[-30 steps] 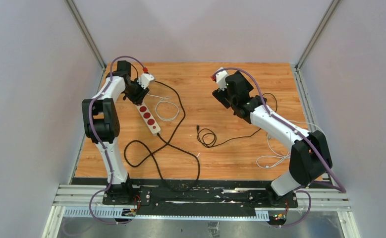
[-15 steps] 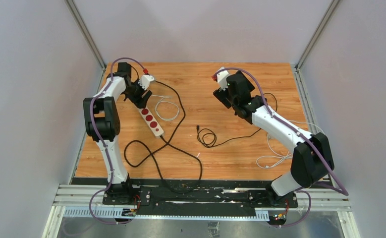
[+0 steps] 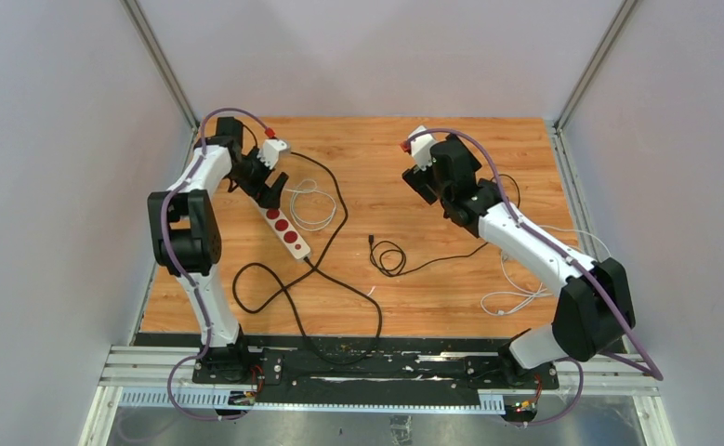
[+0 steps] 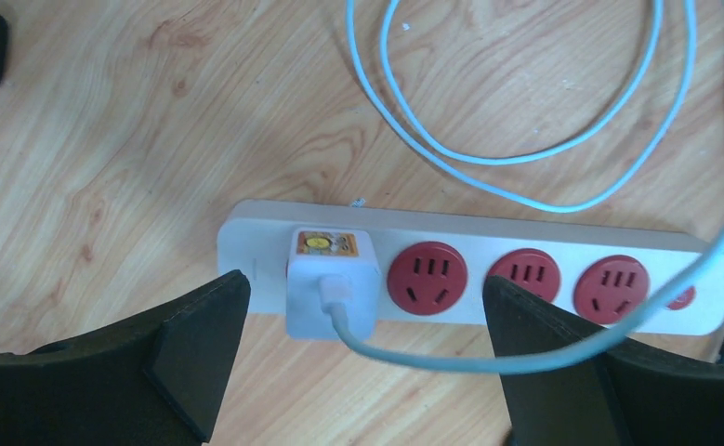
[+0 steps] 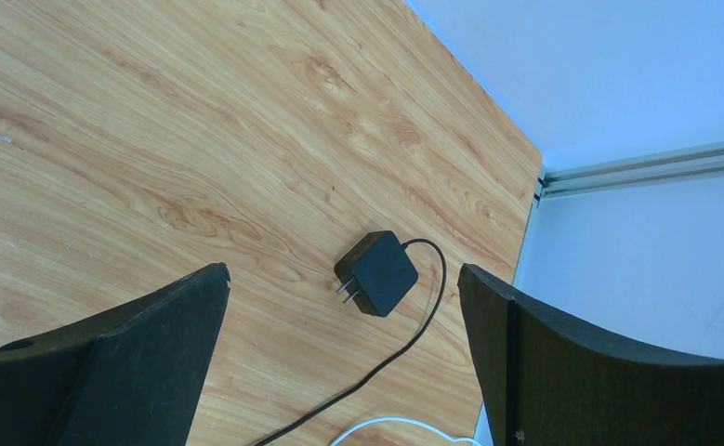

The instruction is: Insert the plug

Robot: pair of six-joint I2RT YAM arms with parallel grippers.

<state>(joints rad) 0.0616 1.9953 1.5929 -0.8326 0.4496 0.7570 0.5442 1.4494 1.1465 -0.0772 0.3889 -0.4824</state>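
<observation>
Your left end effector (image 4: pixel 362 281) has lifted off, fingers apart, leaving the white charger (image 4: pixel 333 279) seated at the far end of the power strip (image 4: pixel 544 246). The insertion looks done. Your right end effector (image 5: pixel 344 279) is also apart and empty.

Three views: one fixed overhead, two wrist close-ups.
Top external sits high behind the arm bases and looks down and forward over the whole table (image 3: pixel 367 149). Left wrist looks down at a slant, close on the power strip (image 4: pixel 474 279) (image 3: pixel 288 228) at far left, which top external also shows. Right wrist sits higher, angled toward the far-right table edge, wall and black adapter (image 5: pixel 376 274).
</observation>
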